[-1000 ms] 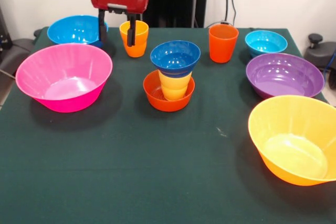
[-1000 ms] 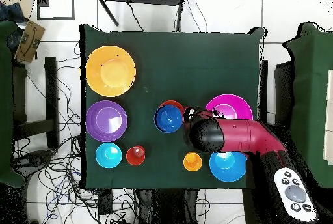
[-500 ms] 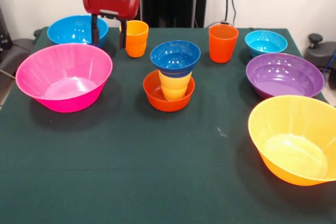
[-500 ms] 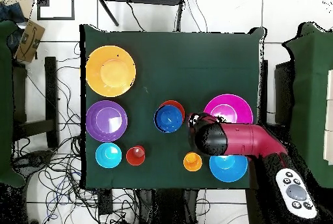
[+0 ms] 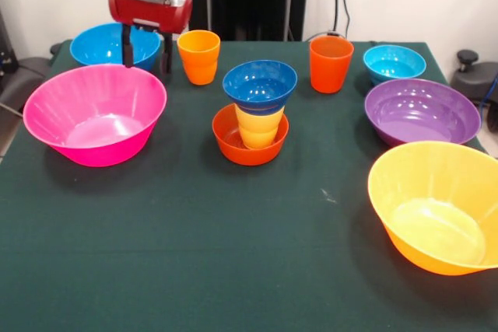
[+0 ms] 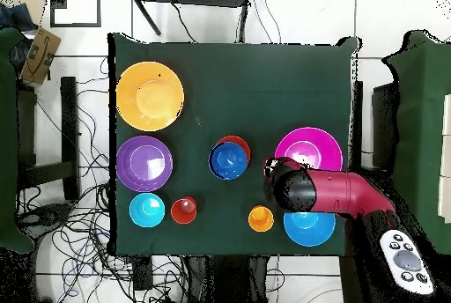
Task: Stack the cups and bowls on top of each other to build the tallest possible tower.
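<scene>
The tower stands mid-table: a small orange-red bowl (image 5: pixel 232 142) holds a yellow cup (image 5: pixel 259 128) with a dark blue bowl (image 5: pixel 260 83) on top; from overhead the dark blue bowl (image 6: pixel 228 160) covers it. The light orange cup (image 5: pixel 198 56) (image 6: pixel 261 219) stands alone on the cloth. My gripper (image 5: pixel 146 54) is open and empty, just left of that cup, over the pink bowl's far rim. In the overhead view the cup shows beside the arm (image 6: pixel 317 192). The red-orange cup (image 5: pixel 331 64) and the cyan bowl (image 5: pixel 394 62) stand at the far right.
A large pink bowl (image 5: pixel 95 113) sits on the left, level with the tower, with a medium blue bowl (image 5: pixel 101 43) behind it. A purple bowl (image 5: pixel 421 110) and a large yellow-orange bowl (image 5: pixel 436 207) are on the right. Open cloth lies in front of the tower.
My gripper has moved left in the front view, away from the light orange cup, and slightly down. The cup stays on the table. Nothing else moved.
</scene>
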You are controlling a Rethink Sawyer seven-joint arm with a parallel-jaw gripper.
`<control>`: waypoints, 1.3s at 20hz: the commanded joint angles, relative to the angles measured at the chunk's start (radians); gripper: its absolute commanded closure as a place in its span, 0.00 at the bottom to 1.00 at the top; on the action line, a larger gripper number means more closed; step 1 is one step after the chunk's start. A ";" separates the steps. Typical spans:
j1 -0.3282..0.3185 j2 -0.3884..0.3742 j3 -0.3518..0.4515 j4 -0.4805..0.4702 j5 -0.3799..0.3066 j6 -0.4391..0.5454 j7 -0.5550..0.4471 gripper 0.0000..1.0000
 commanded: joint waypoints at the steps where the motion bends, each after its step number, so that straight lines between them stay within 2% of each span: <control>1: -0.024 0.040 0.002 -0.045 -0.069 0.100 -0.079 0.00; 8: -0.063 0.036 0.016 -0.027 -0.063 0.126 -0.109 0.00; 22: -0.078 0.041 0.031 -0.040 -0.064 0.170 -0.114 0.00; 26: -0.085 0.061 0.022 -0.035 -0.065 0.157 -0.089 0.00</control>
